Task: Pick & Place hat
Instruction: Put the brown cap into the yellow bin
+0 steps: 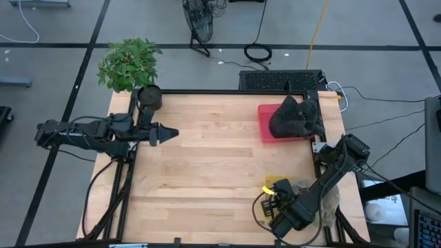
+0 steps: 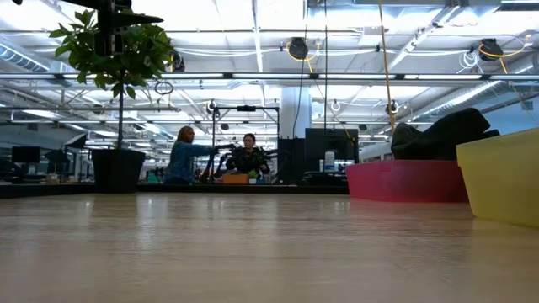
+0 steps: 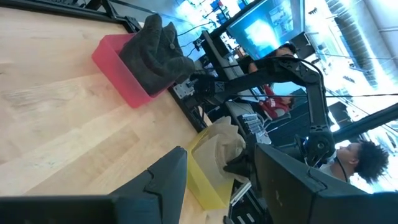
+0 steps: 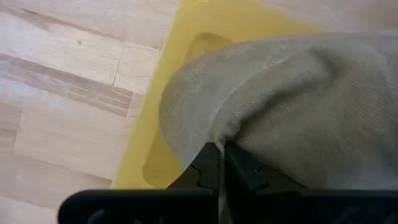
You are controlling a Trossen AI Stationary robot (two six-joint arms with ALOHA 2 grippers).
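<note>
Right end effector (image 4: 221,163) is pinched fully shut on a fold of the beige hat (image 4: 292,99), which lies in the yellow bin (image 4: 155,124) at the surface's near right corner. Judgement: lift straight up, clearing the bin wall before travelling. Red bin (image 1: 267,124) already holds a dark hat (image 1: 295,116). Left end effector (image 1: 169,133) waits partly open and empty.

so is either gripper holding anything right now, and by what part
The right gripper pinches a fold of the beige hat over the yellow bin. The left gripper holds nothing.
</note>
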